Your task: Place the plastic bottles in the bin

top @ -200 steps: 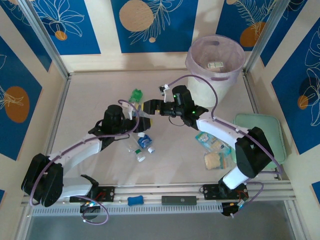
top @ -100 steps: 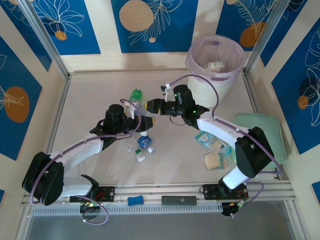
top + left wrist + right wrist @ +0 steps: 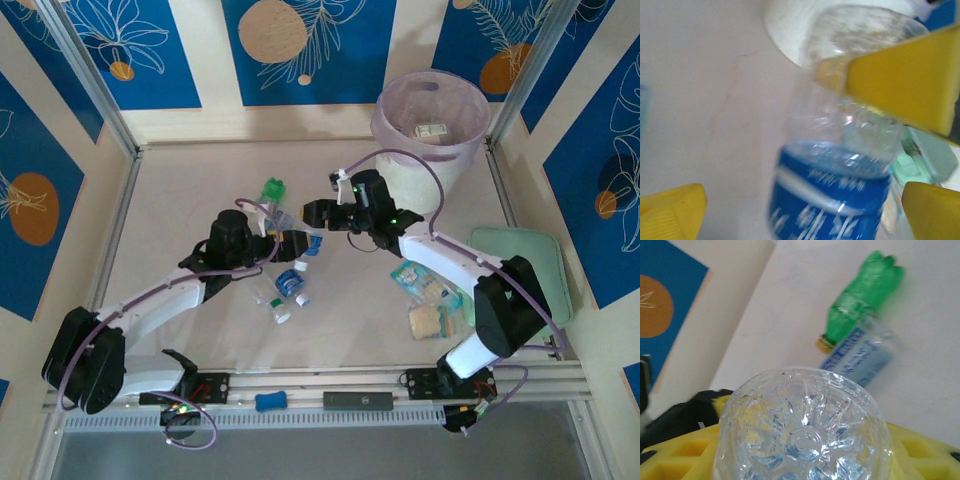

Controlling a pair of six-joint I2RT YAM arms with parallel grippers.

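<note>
Item: clear bottle, blue label. Location: mid-table, pinched near its base by your right fingers (base faces that wrist). Left fingers spread wide, clear of it. Destination: bin, far right, so the right arm is nearer.

Your clear bottle wears a blue label with white lettering, and the fingers on your left pincer and right pincer are yellow. On the pale beige desk you have a green bottle with a yellow cap, a white bin lined in translucent pink-lilac, a mint-green case, blue-and-white packets and a tan piece. The walls show blue panels with white leaf outlines and tan circles between cream stripes.
</note>
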